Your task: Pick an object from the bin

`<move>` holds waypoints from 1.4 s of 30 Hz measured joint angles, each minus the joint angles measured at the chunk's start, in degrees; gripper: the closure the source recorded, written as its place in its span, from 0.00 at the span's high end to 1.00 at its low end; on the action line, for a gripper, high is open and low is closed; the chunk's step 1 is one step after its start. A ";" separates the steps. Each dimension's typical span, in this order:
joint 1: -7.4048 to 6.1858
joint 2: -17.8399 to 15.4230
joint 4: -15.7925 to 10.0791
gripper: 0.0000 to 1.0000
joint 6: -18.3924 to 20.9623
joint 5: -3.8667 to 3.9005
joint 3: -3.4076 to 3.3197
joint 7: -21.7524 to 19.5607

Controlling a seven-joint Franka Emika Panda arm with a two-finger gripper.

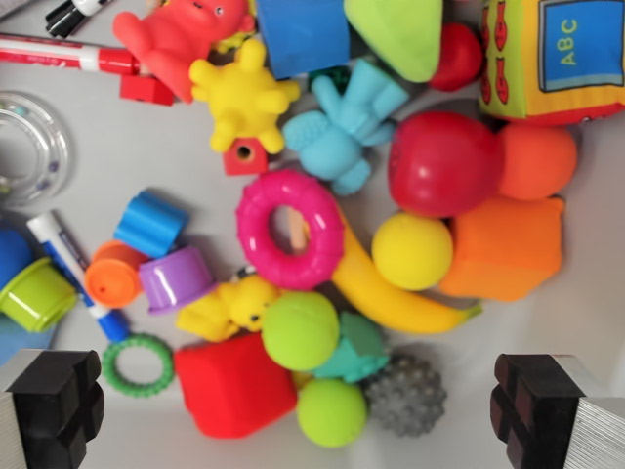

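Glossy plastic ring (290, 230), bumpy matt grey ball (406, 395)

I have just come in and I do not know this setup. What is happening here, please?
A robot arm looks straight down into a bin full of small toys. Its gripper is open and holds nothing; the two black fingers show at the bottom corners. Below it lie a red block, a green ball and a grey spiky ball. Nothing has been picked yet.
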State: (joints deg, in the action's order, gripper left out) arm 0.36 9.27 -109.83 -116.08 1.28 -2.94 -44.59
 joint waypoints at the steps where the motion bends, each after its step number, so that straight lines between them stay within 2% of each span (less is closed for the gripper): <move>1: 0.00 0.00 0.00 1.00 0.00 0.00 0.00 0.00; 22: 0.00 0.00 -0.13 1.00 0.00 0.00 0.04 0.23; 42: -0.14 -0.01 -1.83 1.00 -1.75 0.00 0.46 3.25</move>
State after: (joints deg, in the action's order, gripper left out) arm 0.22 9.26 -111.66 -117.83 1.28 -2.47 -41.34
